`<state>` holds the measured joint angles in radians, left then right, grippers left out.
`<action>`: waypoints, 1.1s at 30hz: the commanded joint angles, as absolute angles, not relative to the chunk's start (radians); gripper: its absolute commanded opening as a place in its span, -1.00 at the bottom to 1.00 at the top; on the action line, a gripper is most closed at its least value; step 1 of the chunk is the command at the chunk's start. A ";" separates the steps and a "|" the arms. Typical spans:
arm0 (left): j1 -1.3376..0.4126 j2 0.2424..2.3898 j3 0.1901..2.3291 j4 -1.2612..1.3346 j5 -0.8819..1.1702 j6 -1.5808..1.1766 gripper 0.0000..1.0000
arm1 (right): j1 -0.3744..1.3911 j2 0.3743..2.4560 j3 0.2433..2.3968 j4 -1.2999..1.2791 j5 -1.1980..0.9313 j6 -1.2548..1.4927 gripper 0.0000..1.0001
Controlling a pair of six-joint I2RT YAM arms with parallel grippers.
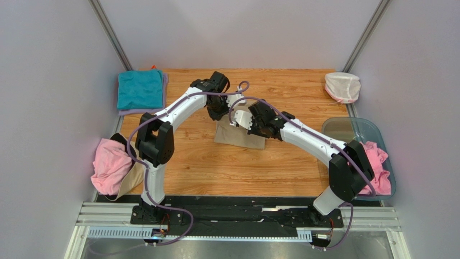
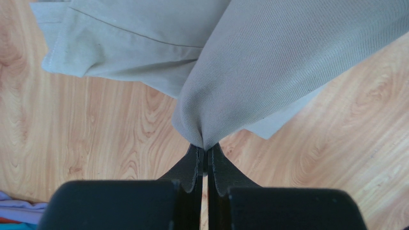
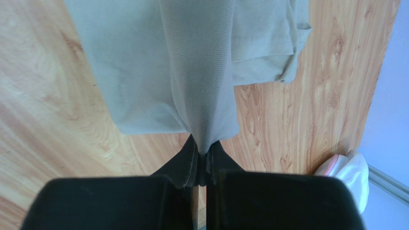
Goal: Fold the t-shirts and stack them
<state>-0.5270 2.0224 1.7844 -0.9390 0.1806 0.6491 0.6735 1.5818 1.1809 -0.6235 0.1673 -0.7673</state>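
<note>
Tan t-shirt [image 1: 240, 139] mid-fold at the centre of the surface [image 1: 216, 172].
Left pincer [image 2: 205, 149] and right pincer [image 3: 205, 152] each clamp tight on its cloth. The teal t-shirt [image 1: 140, 89] lies folded on the lilac t-shirt [image 1: 140, 111] at upper left; the crumpled pink t-shirt [image 1: 110, 162] at left looks still unfolded. No writing is readable.

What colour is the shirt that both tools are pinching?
The t-shirt is a plain tan-beige, clearest in the top external view.

A robot lab booth: plain grey panels [image 1: 54, 65] enclose a rail-mounted wooden table [image 1: 216, 167].
</note>
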 commanded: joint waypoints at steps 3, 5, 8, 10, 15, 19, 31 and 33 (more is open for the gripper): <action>-0.503 2.078 1.871 -0.864 0.130 0.650 -1.00 | 0.614 1.660 1.304 -0.584 0.163 -0.825 -1.00; -0.502 2.111 1.907 -0.862 0.118 0.652 -1.00 | 0.598 1.695 1.322 -0.584 0.155 -0.831 -1.00; -0.499 2.140 1.940 -0.829 0.101 0.653 -1.00 | 0.584 1.726 1.348 -0.571 0.158 -0.844 -1.00; -0.495 2.146 1.944 -0.796 0.080 0.655 -1.00 | 0.569 1.753 1.370 -0.563 0.155 -0.853 -1.00; -0.488 2.184 1.970 -0.735 0.045 0.666 -1.00 | 0.531 1.815 1.423 -0.551 0.158 -0.876 -1.00; -0.482 2.218 2.009 -0.729 0.038 0.663 -1.00 | 0.506 1.873 1.468 -0.545 0.158 -0.890 -1.00; -0.479 2.264 2.014 -0.666 0.003 0.638 -1.00 | 0.463 2.017 1.624 -0.496 0.196 -0.897 -0.72; -0.477 2.263 2.010 -0.652 -0.026 0.630 -1.00 | 0.462 2.042 1.638 -0.486 0.212 -0.899 -0.62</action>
